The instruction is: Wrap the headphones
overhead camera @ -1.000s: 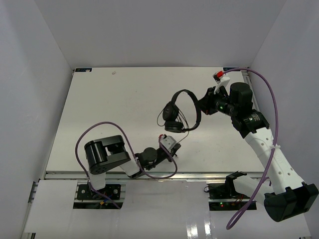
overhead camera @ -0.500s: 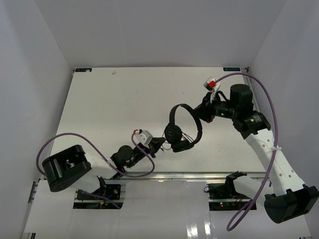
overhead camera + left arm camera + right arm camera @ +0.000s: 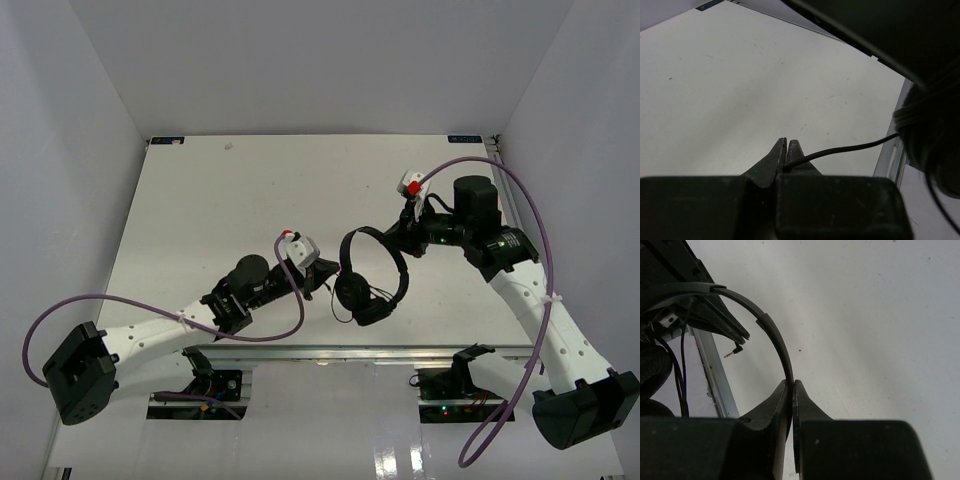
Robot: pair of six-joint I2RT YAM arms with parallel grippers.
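Note:
The black headphones (image 3: 368,272) hang above the table's middle front, the headband arched up and the earcups low. My right gripper (image 3: 400,236) is shut on the thin headband (image 3: 774,338) and holds them up. My left gripper (image 3: 326,273) is shut on the thin black cord (image 3: 850,148), just left of the earcups. The cord runs right from its jaws to a dark earcup (image 3: 932,145) wound with several cord turns. The cord's plug (image 3: 731,352) dangles free in the right wrist view.
The white table (image 3: 220,210) ends at a metal front rail (image 3: 330,350). White walls enclose the left, back and right. Purple arm cables (image 3: 150,300) loop beside both arms.
My left arm rose and moved slightly left and back, holding the cord. My right gripper carried the headphones forward and slightly left, lowering the earcups toward the front rail.

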